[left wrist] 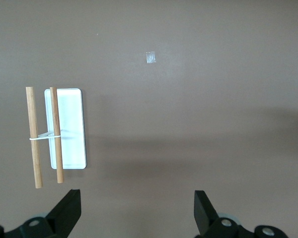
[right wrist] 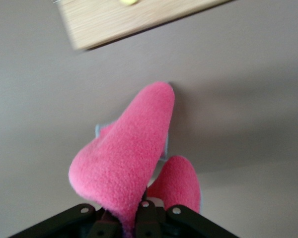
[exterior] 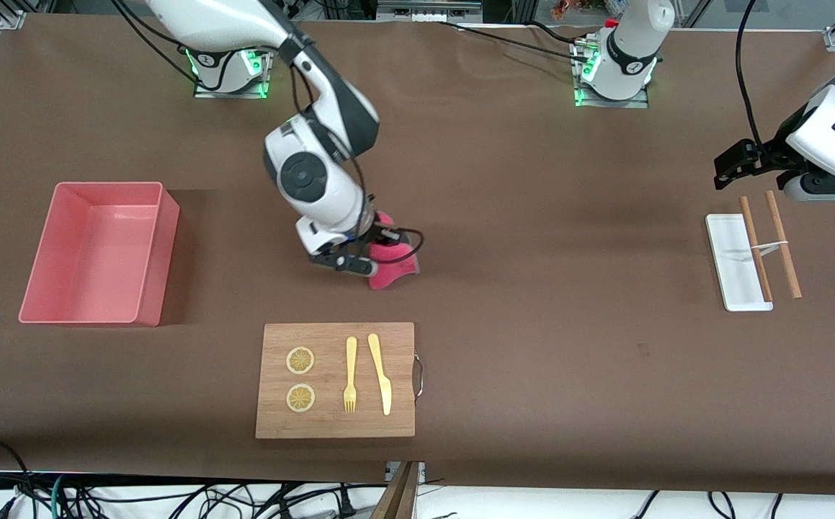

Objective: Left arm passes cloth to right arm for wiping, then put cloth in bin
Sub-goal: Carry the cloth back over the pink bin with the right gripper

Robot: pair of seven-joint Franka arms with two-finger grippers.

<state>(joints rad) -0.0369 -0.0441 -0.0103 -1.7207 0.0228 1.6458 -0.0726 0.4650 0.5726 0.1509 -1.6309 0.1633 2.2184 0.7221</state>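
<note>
Nearest the front camera: wooden board (exterior: 336, 380) on the brown worktop (exterior: 532, 288), carrying two lemon slices (exterior: 300, 360), a yellow fork (exterior: 350, 375) and a yellow knife (exterior: 380, 373).

Right arm (exterior: 316, 144) reaches down to mid-worktop, just farther from the camera than the board. Right claw (exterior: 367, 261) is pressed together, pinching the cloth (exterior: 391, 261). In the right wrist view the cloth (right wrist: 134, 148) bulges out from between the fingers in two fuzzy lobes, with a corner of the board (right wrist: 119, 22) past it. Cloth hangs in the air above the worktop.

Bin (exterior: 100, 252) sits toward the right arm's end of the worktop, well apart from the cloth.

Left arm (exterior: 831, 130) waits at its own end. Left claw (exterior: 730, 169) is spread and holds nothing; it hovers over bare worktop just beside a white tray (exterior: 735, 263). Left wrist view shows both fingers (left wrist: 64, 213) wide apart, the tray (left wrist: 69, 129) below. Two wooden sticks (exterior: 770, 245), joined by a white band, lie partly across the tray.
</note>
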